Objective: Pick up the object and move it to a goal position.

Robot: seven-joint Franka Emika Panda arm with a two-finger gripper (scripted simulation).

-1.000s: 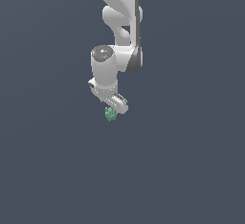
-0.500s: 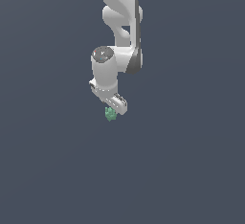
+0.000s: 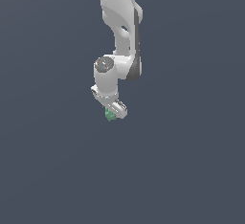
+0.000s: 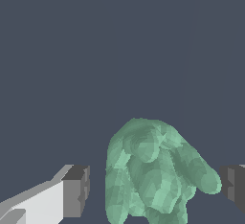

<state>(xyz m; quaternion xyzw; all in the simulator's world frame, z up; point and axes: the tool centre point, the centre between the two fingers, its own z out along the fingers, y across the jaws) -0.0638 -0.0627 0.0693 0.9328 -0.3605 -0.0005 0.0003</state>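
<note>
- gripper (image 4: pixel 153 184) open, fingers (image 4: pixel 75 192) straddling the green object (image 4: pixel 153 170), gaps on both sides
- step: pre-grasp
- next: close on it, then lift toward the goal

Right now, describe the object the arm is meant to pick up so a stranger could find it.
Follow the white arm down to its gripper. The green object sits between the fingers, lumpy and bumpy, the only coloured thing against the plain grey background.

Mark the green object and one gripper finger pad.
green object (image 4: pixel 153 170), wrist view, middle of its lumpy body
finger pad (image 4: pixel 76 192), wrist view, dark inner face
</note>
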